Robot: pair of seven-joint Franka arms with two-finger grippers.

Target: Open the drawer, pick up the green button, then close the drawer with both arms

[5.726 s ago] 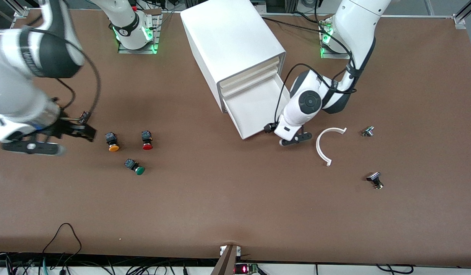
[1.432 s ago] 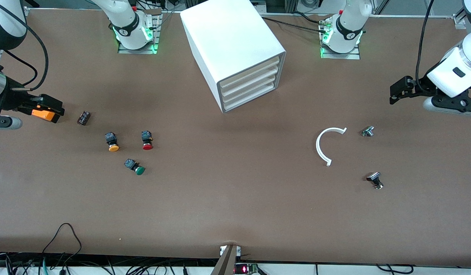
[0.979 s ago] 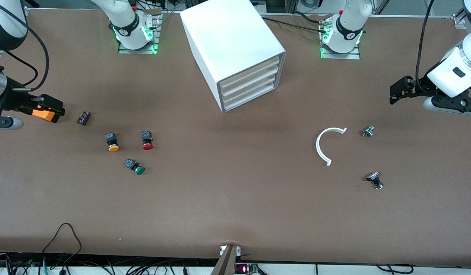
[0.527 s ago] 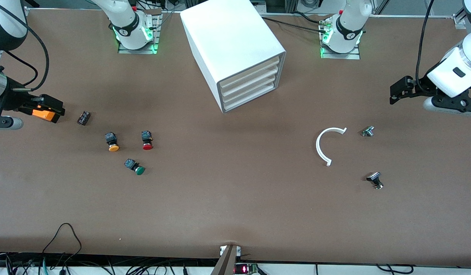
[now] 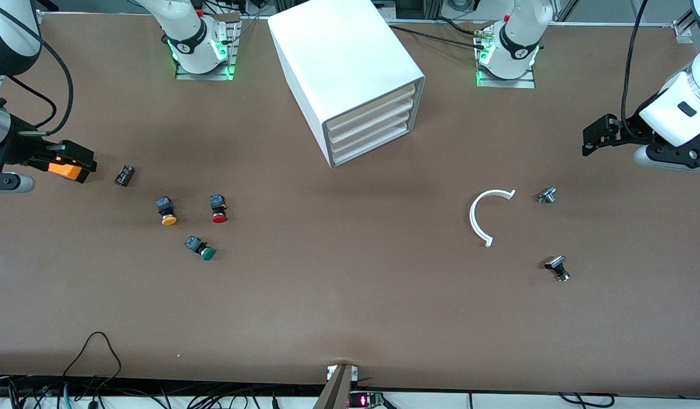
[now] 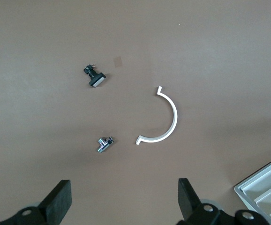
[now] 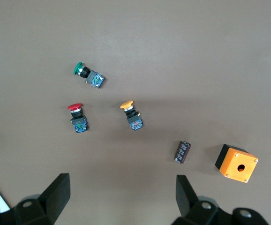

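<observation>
On the table, the green button lies at four o'clock from the orange-capped button. All three drawers sit shut. Both the left gripper and the right gripper hang with fingers spread, empty, each over its own table end.

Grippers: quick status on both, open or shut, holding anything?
Left gripper: open, empty, over bare table at the left arm's end.
Right gripper: open, empty, over the table at the right arm's end, above the orange box.
</observation>
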